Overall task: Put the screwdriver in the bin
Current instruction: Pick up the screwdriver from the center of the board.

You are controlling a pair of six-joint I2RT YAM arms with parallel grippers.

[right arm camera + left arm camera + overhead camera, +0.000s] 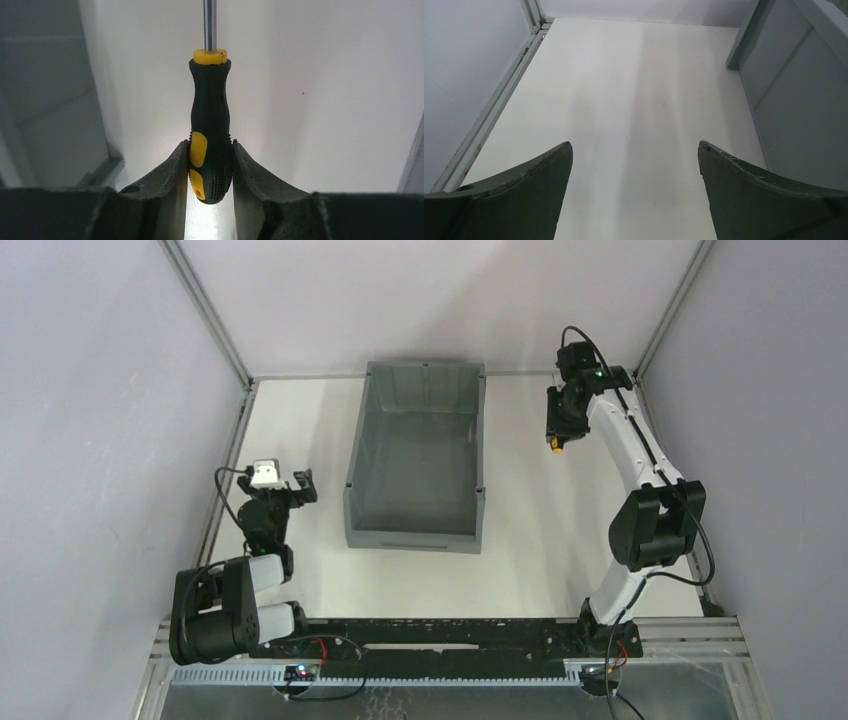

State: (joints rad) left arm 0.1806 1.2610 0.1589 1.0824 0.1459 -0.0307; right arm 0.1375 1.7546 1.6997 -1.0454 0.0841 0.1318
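Note:
The screwdriver (210, 125) has a black and yellow handle and a thin metal shaft. My right gripper (210, 147) is shut on the butt of its handle, the shaft pointing to the top of the right wrist view. In the top view the right gripper (555, 435) holds it to the right of the grey bin (420, 455), with the yellow tip of the handle (555, 445) showing. The bin looks empty. Its wall shows at the left of the right wrist view (45, 100). My left gripper (635, 150) is open and empty over bare table, left of the bin (794, 95). In the top view it (303, 485) sits left of the bin's front corner.
The white table (540, 540) is fenced by grey walls and metal frame posts (205, 310). A frame rail (494, 110) runs along the table's left edge. A black rail (440, 635) carries the arm bases at the near edge.

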